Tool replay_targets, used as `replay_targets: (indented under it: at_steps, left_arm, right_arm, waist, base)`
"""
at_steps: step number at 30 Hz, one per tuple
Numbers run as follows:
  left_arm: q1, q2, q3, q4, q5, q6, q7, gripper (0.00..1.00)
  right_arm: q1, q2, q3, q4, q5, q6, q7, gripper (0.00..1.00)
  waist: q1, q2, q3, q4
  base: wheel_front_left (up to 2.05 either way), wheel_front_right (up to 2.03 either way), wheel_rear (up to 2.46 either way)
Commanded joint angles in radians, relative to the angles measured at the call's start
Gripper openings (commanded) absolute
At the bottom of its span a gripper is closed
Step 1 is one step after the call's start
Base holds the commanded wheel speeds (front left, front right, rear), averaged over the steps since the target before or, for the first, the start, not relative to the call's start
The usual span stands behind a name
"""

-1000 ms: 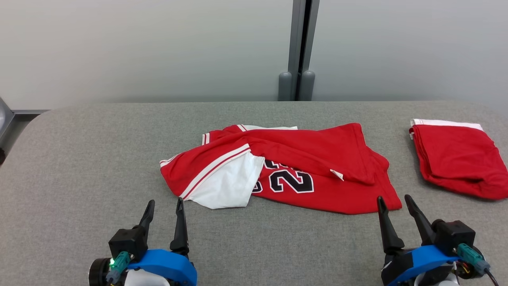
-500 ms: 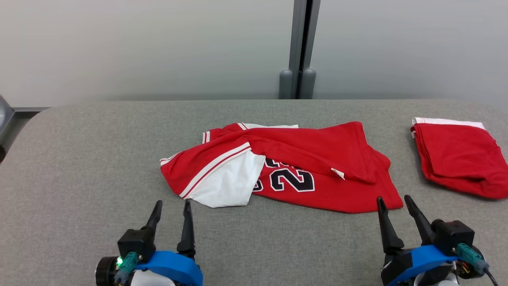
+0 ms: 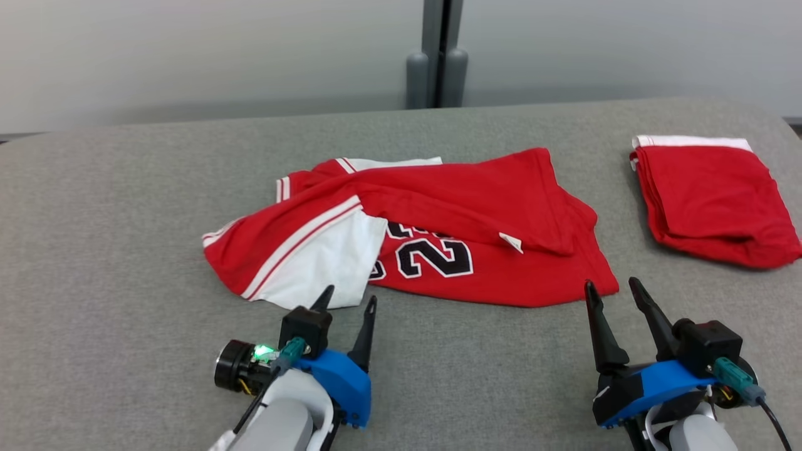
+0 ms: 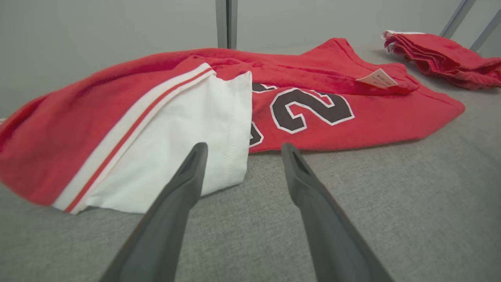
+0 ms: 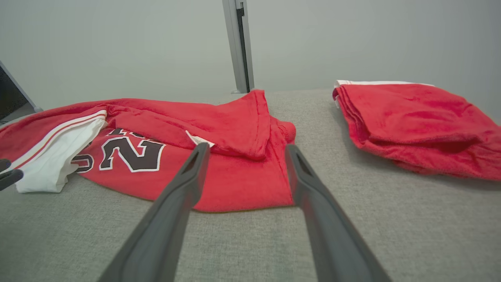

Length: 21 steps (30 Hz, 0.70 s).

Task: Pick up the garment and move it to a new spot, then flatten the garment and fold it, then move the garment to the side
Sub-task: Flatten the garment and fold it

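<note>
Head view: a crumpled red jersey [image 3: 438, 232], numbered in black, lies in the middle of the grey table [image 3: 125, 250]. A folded red garment [image 3: 708, 200] sits well apart at the far right. My left gripper [image 3: 351, 294], jaws spread and empty, points at the jersey's near white corner. My right gripper [image 3: 610, 283], likewise spread and empty, points at its near red corner.

Left wrist view: one finger lines up with the white panel [image 4: 188, 129], the other with bare table.

Right wrist view: the fingers straddle the hem corner [image 5: 274, 192].

I judge this placement sets up a two-corner pinch, so the jersey lifts evenly.
</note>
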Motion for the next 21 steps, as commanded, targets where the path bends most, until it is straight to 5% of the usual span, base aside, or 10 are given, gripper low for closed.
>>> replay_targets:
  at_steps: [1,15,16,17,18,19,21]
  left_arm:
    - [-0.023,0.000,-0.003,0.017,0.004,0.009,0.001,1.00]
    - [-0.155,-0.027,-0.009,0.329,-0.043,0.045,-0.030,1.00]
    - [-0.160,-0.027,-0.011,0.342,-0.049,0.042,-0.031,0.95]
    - [-0.165,-0.028,-0.014,0.353,-0.052,0.042,-0.031,0.43]
    - [-0.172,-0.028,-0.019,0.365,-0.054,0.041,-0.032,0.11]
    - [-0.177,-0.029,-0.024,0.375,-0.057,0.039,-0.032,0.00]
    - [-0.180,-0.029,-0.036,0.381,-0.067,0.033,-0.035,0.00]
  right_arm:
    - [-0.014,-0.003,0.002,-0.003,-0.001,0.000,-0.001,1.00]
    - [-0.052,-0.003,0.006,0.025,0.001,0.000,-0.018,1.00]
    - [-0.053,-0.003,0.006,0.027,0.001,0.000,-0.018,1.00]
    - [-0.053,-0.003,0.006,0.030,0.001,0.000,-0.020,1.00]
    - [-0.054,-0.003,0.006,0.032,0.000,0.000,-0.019,1.00]
    - [-0.053,-0.003,0.005,0.035,0.000,0.000,-0.020,1.00]
    - [-0.049,-0.003,0.003,0.039,0.000,0.000,-0.023,1.00]
  waist:
    - [-0.0001,-0.0001,0.007,-0.004]
    - [-0.0001,-0.0001,0.052,-0.055]
    - [-0.0001,-0.0001,0.050,-0.056]
    - [-0.0001,-0.0001,0.048,-0.056]
    - [-0.0001,-0.0001,0.046,-0.055]
    - [-0.0001,-0.0001,0.042,-0.054]
    - [-0.0001,-0.0001,0.034,-0.049]
  base:
    - [0.00,0.00,0.00]
    - [0.00,0.00,0.00]
    - [0.00,0.00,0.00]
    - [0.00,0.00,0.00]
    - [0.00,0.00,0.00]
    - [0.00,0.00,0.00]
    - [0.00,0.00,0.00]
